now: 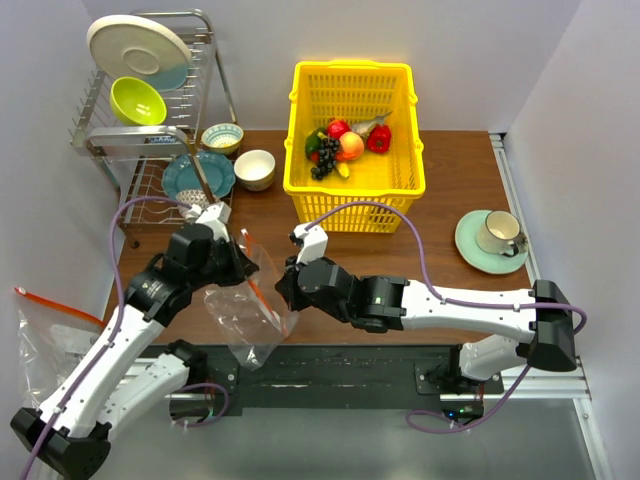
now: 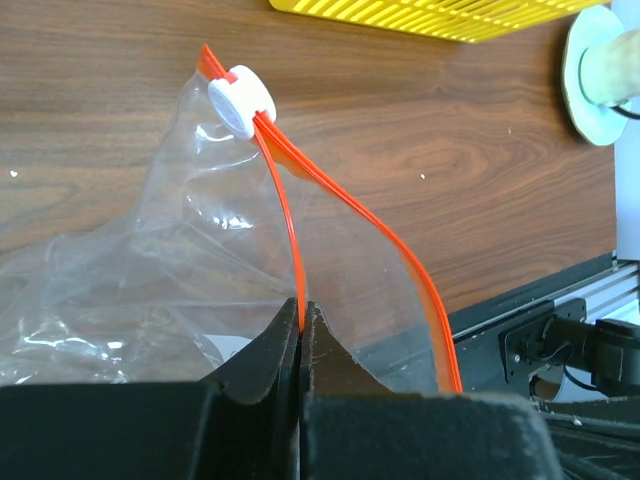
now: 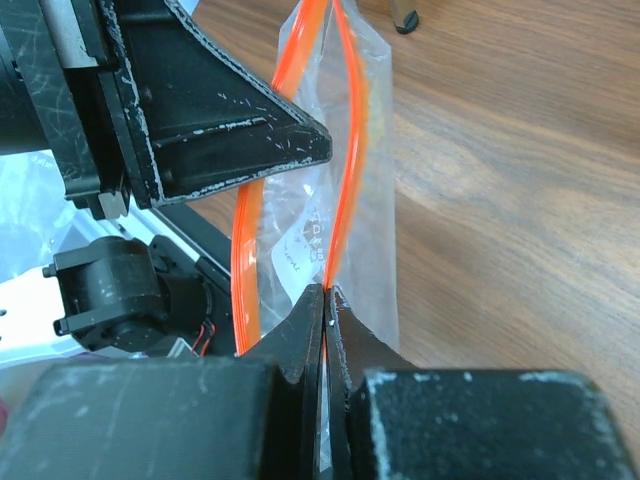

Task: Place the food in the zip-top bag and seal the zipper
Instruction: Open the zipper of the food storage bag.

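Observation:
The food, a pile of small toy fruits and vegetables, lies in the yellow basket at the back. The clear zip-top bag hangs between both arms over the table's near edge. Its red-orange zipper is parted into two strips, with the white end piece at the far end. My left gripper is shut on one strip. My right gripper is shut on the other strip. In the top view the left gripper and right gripper sit close together at the bag's mouth.
A dish rack with a plate and green bowl stands back left, with two bowls and a teal plate beside it. A cup on a saucer sits at the right. Another flat clear bag lies off the table's left.

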Motion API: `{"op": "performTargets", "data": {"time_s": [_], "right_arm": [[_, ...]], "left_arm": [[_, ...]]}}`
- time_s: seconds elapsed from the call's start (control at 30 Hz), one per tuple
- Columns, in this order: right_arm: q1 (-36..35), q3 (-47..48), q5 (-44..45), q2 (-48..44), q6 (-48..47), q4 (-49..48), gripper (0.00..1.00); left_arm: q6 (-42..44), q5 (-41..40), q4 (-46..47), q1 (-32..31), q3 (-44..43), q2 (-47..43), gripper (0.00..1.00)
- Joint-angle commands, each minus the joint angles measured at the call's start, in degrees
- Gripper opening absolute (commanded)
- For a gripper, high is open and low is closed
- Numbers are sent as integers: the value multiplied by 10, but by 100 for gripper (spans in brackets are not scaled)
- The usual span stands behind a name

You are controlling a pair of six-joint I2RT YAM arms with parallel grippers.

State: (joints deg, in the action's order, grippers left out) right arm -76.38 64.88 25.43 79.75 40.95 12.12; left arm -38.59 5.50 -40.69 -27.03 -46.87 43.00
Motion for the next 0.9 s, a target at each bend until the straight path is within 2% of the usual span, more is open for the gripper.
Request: {"op": "performTargets", "data": {"time_s": [0.0, 0.03, 0.07, 0.2, 0.27, 0.33, 0.63, 0.73, 0.8, 0.83, 0.87], "right_arm": [[2, 2, 24, 3, -7, 12, 13], [1, 8, 29, 8, -10, 19, 16], [1, 12, 31, 11, -11, 25, 25], [1, 37, 52, 41, -35, 58, 41], [1, 54, 66, 50, -39, 72, 48], [2, 74, 91, 62, -43, 98, 48], [4, 93, 132, 52, -54, 117, 39], [10, 98, 132, 52, -51, 126, 23], [14, 98, 125, 50, -47, 130, 6], [16, 96, 121, 48, -43, 131, 1], [18, 94, 118, 46, -38, 131, 0]], "left_arm": [[-4, -16, 9, -22, -44, 22, 0], [-5, -16, 7, -27, -46, 24, 0], [-5, -15, 6, -34, -49, 29, 0], [-7, -15, 6, -43, -60, 39, 0], [-6, -15, 4, -46, -62, 43, 0], [-4, -15, 3, -49, -66, 45, 0], [20, -8, -6, -57, -72, 76, 0], [35, -7, -13, -59, -82, 95, 0], [49, -7, -18, -62, -98, 107, 0], [54, -8, -25, -62, -105, 121, 0], [59, -8, -29, -64, -113, 129, 0]]}}
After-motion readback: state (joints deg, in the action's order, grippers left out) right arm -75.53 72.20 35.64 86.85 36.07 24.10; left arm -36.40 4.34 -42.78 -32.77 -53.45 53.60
